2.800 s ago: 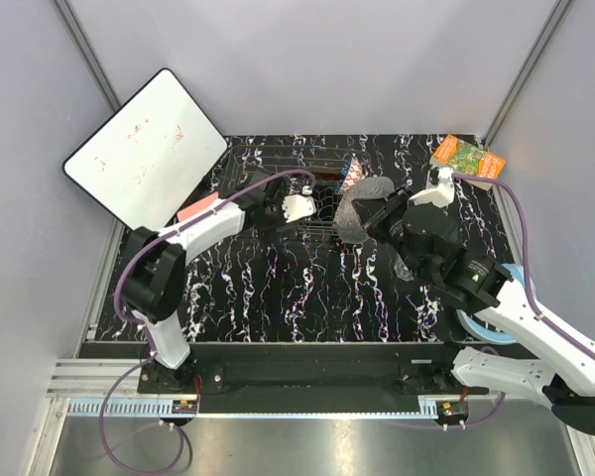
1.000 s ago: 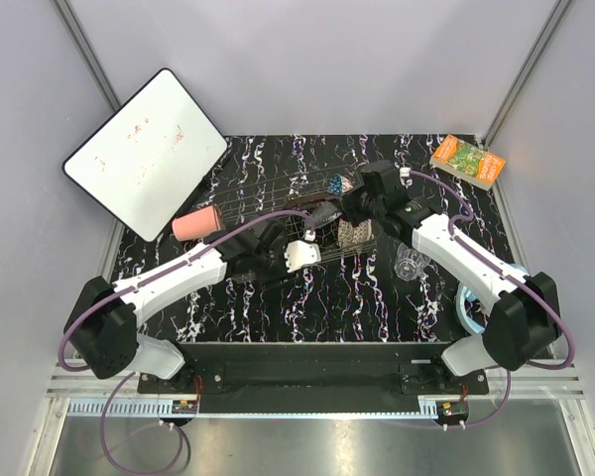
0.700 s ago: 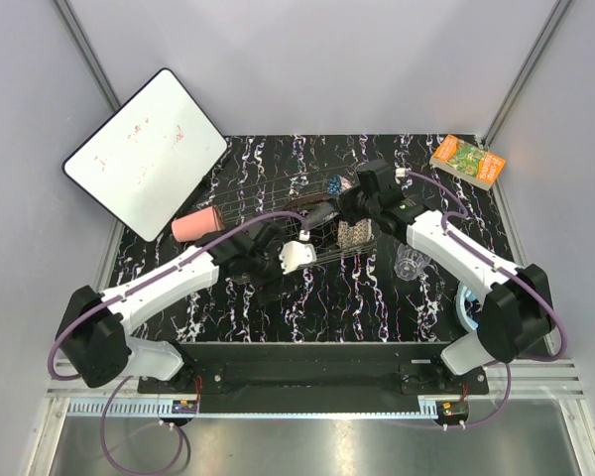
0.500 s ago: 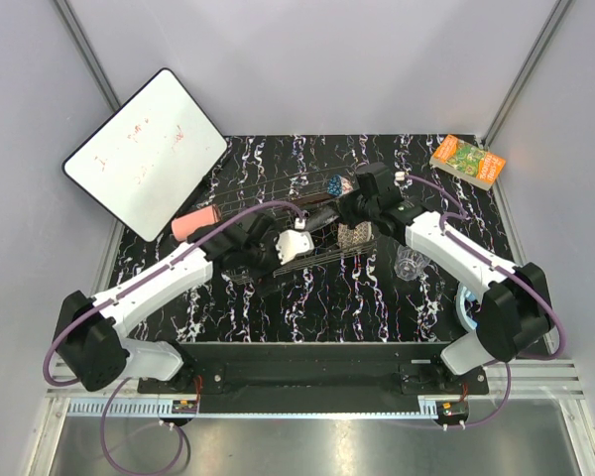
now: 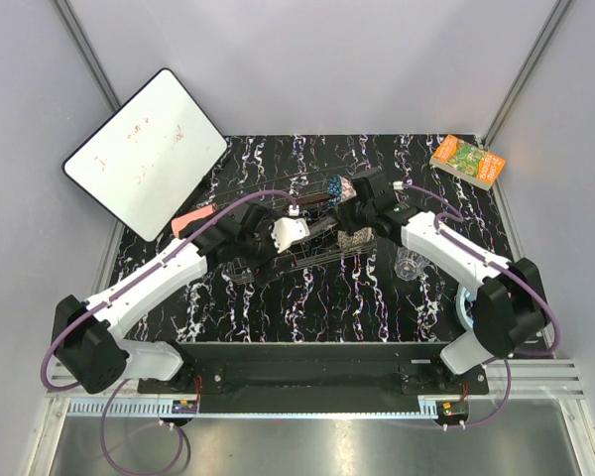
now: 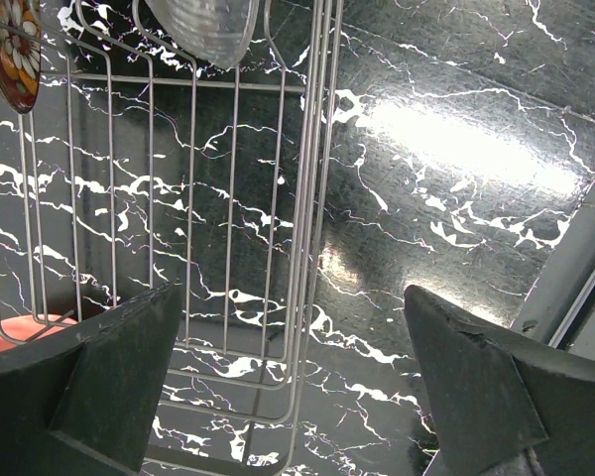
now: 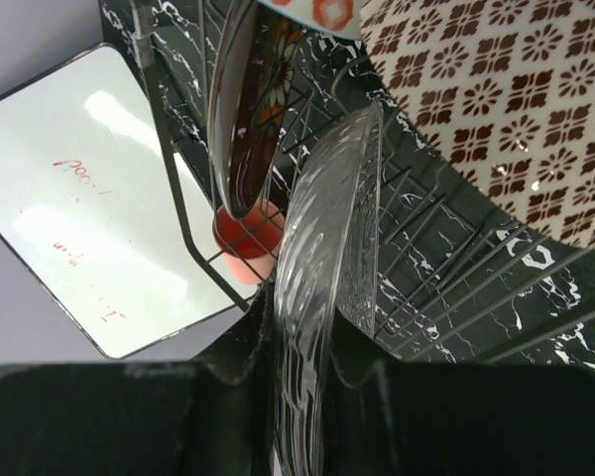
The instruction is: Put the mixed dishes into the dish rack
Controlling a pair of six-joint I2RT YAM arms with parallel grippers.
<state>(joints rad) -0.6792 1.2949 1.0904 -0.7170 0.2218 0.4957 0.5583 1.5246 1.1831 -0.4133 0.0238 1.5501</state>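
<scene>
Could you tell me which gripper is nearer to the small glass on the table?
Right. The right gripper sits at the rack, just left of the glass; the left gripper is farther left along the rack.

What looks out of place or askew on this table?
The silver wire dish rack looks skewed to the edges of the black marbled table. A pink plastic cup lies on its side outside it, and a small clear glass stands outside too.

Seemingly three bowls (image 7: 476, 99), two plates (image 7: 246, 109), one cup (image 5: 186, 222), one glass (image 5: 410, 264), one rack (image 6: 307, 198).
</scene>
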